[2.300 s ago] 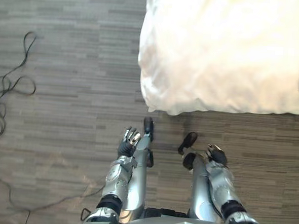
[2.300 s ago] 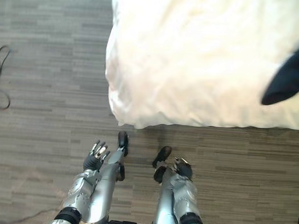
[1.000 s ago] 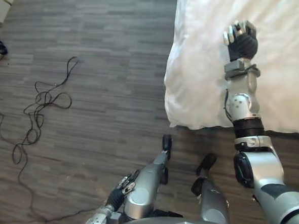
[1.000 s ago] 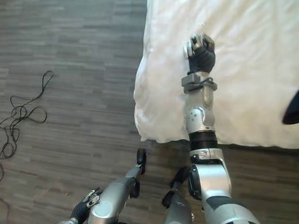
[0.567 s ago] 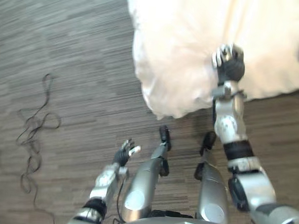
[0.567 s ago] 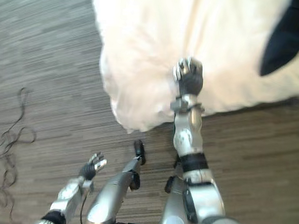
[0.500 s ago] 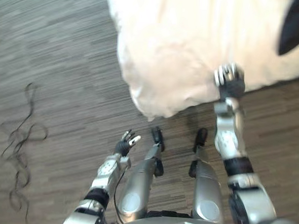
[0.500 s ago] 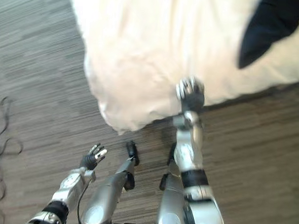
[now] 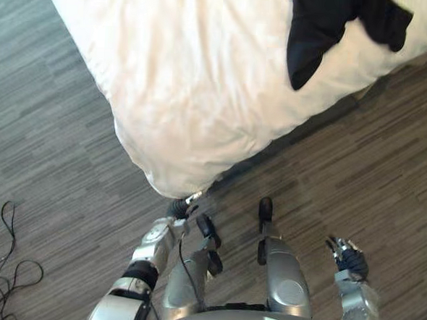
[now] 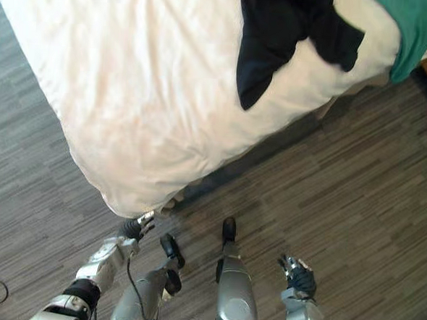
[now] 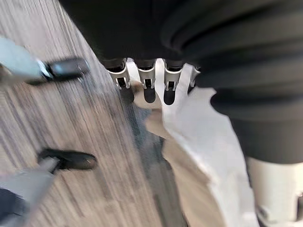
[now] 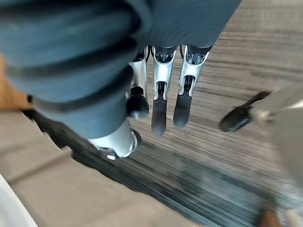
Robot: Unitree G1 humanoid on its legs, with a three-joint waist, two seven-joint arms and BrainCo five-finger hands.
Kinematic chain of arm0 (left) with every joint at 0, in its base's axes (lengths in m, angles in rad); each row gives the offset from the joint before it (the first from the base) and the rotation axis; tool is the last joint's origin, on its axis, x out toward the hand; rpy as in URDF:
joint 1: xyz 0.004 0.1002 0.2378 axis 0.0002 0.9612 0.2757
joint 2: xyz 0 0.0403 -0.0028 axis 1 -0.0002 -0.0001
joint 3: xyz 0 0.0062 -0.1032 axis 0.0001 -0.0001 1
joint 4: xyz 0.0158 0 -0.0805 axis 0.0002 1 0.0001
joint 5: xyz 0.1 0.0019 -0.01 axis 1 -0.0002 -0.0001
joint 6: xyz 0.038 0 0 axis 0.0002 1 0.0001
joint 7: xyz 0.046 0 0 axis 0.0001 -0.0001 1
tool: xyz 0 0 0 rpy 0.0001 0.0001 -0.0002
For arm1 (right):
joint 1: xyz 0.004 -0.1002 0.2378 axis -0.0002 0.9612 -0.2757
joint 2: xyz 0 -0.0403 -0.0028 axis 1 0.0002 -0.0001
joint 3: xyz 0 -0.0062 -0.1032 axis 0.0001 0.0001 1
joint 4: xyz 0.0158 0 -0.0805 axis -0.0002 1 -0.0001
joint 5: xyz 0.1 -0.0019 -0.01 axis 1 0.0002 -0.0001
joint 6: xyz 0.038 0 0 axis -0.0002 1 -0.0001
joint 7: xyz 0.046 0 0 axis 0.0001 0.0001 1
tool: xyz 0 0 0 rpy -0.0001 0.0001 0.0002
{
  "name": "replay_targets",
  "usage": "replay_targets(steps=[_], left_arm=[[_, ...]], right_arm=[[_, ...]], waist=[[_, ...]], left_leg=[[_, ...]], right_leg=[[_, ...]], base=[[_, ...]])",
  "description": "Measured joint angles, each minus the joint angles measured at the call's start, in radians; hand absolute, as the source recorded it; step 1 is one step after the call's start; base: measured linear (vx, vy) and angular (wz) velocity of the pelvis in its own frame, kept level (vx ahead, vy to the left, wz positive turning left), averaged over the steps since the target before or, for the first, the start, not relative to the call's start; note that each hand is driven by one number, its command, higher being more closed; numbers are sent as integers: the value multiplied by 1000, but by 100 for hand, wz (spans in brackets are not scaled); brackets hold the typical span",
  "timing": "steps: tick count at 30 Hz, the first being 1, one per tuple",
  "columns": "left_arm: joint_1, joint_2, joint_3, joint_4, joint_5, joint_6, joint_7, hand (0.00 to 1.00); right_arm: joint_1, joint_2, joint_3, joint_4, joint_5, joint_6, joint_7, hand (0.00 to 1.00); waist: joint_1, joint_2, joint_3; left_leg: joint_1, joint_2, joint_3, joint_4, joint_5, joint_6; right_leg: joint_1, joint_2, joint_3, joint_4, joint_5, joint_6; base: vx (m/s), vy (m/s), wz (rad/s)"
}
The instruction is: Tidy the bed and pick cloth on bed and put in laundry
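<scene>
On your left hand point(image 9: 179, 208) the fingers point(image 11: 145, 84) are straight and side by side, holding nothing. Their dark tips point at the hanging corner of the white duvet point(image 9: 181, 93), right at its edge, though you cannot tell whether they touch it. That hand sits beside this near corner, well above the grey plank floor point(image 9: 61, 158).

On your right hand point(image 9: 349, 260) the fingers point(image 12: 159, 101) hang relaxed and nearly straight, with the thumb apart from them, and they hold nothing either. Past them you see the floor. This hand is down at your right side, well apart from the duvet.

The black cloth point(image 10: 279, 33) you are after lies on top of the duvet, toward its far right part, spread out with one pointed flap reaching back toward you. It is well apart from both hands. Beside it, a green cloth point(image 10: 413, 31) drapes over the duvet's right edge, near the black one
</scene>
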Motion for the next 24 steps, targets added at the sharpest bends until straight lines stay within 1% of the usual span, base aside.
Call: replay_targets(steps=[1, 2, 3, 5, 6, 7, 8, 9, 10, 11, 12, 13, 14, 15, 16, 17, 18, 19, 20, 21, 22, 23, 24], left_arm=[[25, -3, 1, 2, 22, 1, 5, 0], [66, -6, 9, 12, 49, 3, 21, 0], [107, -12, 34, 22, 71, 7, 35, 0], [168, -24, 63, 26, 78, 8, 42, 0], [193, -32, 87, 39, 102, 7, 48, 0], [197, -33, 97, 46, 117, 7, 60, 0], [210, -36, 130, 70, 121, 8, 77, 0], [205, -42, 135, 84, 147, 7, 89, 0], [202, -45, 136, 87, 156, 6, 96, 0], [203, -61, 139, 89, 157, 4, 106, 0], [200, -69, 150, 89, 162, -2, 112, 0], [198, -69, 149, 89, 175, -2, 119, 0], [197, -64, 150, 89, 186, -2, 127, 0], [196, -63, 151, 94, 192, -2, 130, 0], [192, -61, 150, 104, 193, -2, 142, 0], [192, -64, 150, 105, 193, -5, 146, 0], [191, -76, 159, 105, 194, -10, 148, 0], [190, -88, 193, 105, 195, -19, 147, 0], [194, -102, 227, 106, 195, -27, 145, 0], [202, -109, 253, 106, 195, -44, 140, 0], [211, -110, 264, 106, 195, -59, 133, 0], [214, -110, 271, 105, 195, -66, 126, 0], [216, -114, 284, 114, 195, -74, 116, 0]], right_arm=[[12, 7, -3, 15, -31, -8, 2, 0], [36, 24, -5, 29, -90, -23, 3, 0], [50, 39, -3, 41, -141, -34, 5, 0], [55, 59, -2, 46, -200, -45, 3, 0], [52, 63, 7, 48, -246, -54, 2, 0], [47, 63, 10, 56, -273, -57, -1, 0], [34, 58, 13, 77, -309, -65, -7, 0], [23, 49, 26, 92, -335, -70, -16, 0], [18, 48, 30, 103, -343, -71, -20, 0], [17, 42, 29, 110, -361, -71, -27, 0], [13, 45, 34, 113, -380, -63, -29, 0], [18, 43, 43, 113, -396, -60, -29, 0], [25, 43, 62, 113, -407, -57, -29, 0], [25, 42, 76, 112, -415, -52, -29, 0], [17, 27, 103, 102, -444, -47, -31, 0], [15, 12, 118, 99, -455, -44, -36, 0], [12, 8, 122, 99, -471, -31, -47, 0], [10, 4, 123, 101, -471, -20, -58, 0], [5, 1, 128, 104, -473, -10, -67, 0], [-5, 1, 131, 107, -481, 1, -73, 0], [-30, 3, 136, 130, -484, 9, -76, 0], [-45, 6, 138, 141, -488, 11, -78, 0], [-60, 12, 143, 147, -487, 14, -83, 0]], waist=[[0, -1, -19], [-1, -6, -46], [-2, -18, -66], [2, -27, -98], [3, -24, -104], [9, -18, -105], [11, -8, -112], [11, -4, -115], [14, 0, -118], [33, 8, -137], [44, 3, -143], [51, -1, -148], [63, -8, -153], [66, -9, -158], [74, -11, -164], [77, 2, -163], [79, 12, -161], [87, 17, -159], [101, 20, -157], [116, 17, -157], [117, 19, -160], [120, 18, -160], [138, 40, -172]], left_leg=[[8, 0, -5, 4, -6, -1], [30, -2, -12, 14, -17, -2], [54, -5, -8, 24, -30, -6], [72, -1, 16, 52, -54, -15], [86, 11, 37, 73, -72, -25], [95, 15, 50, 82, -79, -30], [108, 37, 79, 97, -93, -31], [122, 53, 105, 100, -105, -15], [131, 60, 114, 97, -109, -7], [142, 85, 160, 95, -108, -3], [147, 101, 205, 129, -118, -29], [155, 105, 219, 145, -121, -29], [166, 109, 239, 167, -125, -29], [166, 108, 244, 186, -127, -29], [165, 117, 262, 224, -129, -25], [165, 124, 266, 243, -129, -25], [162, 138, 261, 281, -130, -26], [160, 149, 246, 319, -130, -26], [157, 157, 198, 355, -130, -26], [142, 156, 90, 392, -130, -26], [131, 130, -49, 399, -133, -26], [131, 110, -107, 393, -138, -19], [129, 97, -181, 361, -138, 12]], right_leg=[[-2, -6, -14, 35, -28, -4], [-12, -23, -37, 106, -87, -17], [-15, -54, -83, 175, -138, -21], [-16, -106, -181, 247, -162, -45], [-9, -105, -208, 270, -145, -36], [-7, -99, -226, 275, -129, -38], [-3, -80, -266, 268, -96, -57], [28, -42, -266, 194, -46, -56], [58, -14, -257, 121, -9, -57], [129, 36, -245, -54, 61, -55], [164, 34, -309, -49, -7, -73], [176, 31, -338, -52, -25, -69], [203, 37, -351, -102, 21, -65], [223, 50, -344, -147, 49, -66], [233, 55, -309, -173, 60, -68], [230, 56, -291, -173, 58, -67], [222, 58, -275, -173, 52, -73], [222, 62, -255, -173, 53, -72], [223, 70, -229, -173, 53, -72], [216, 80, -185, -173, 53, -71], [200, 90, -138, -173, 53, -70], [187, 94, -112, -173, 52, -70], [156, 117, -90, -161, -2, -12]], base=[[92, -30, 29], [61, -29, 17], [70, -27, 4], [94, -32, -35], [127, -39, -59], [85, -34, -84], [36, -17, -103], [-9, -13, -106], [-32, -26, -105], [-37, -93, -96], [-26, -110, -89], [-14, -94, -75], [-57, -70, -57], [-91, -54, -68], [-138, -27, -54], [-168, 42, -58], [-174, 46, -54], [-169, 8, -72], [-112, -28, -100], [-103, -35, -125], [-72, -22, -126], [-75, -16, -150], [-37, -23, -157]])
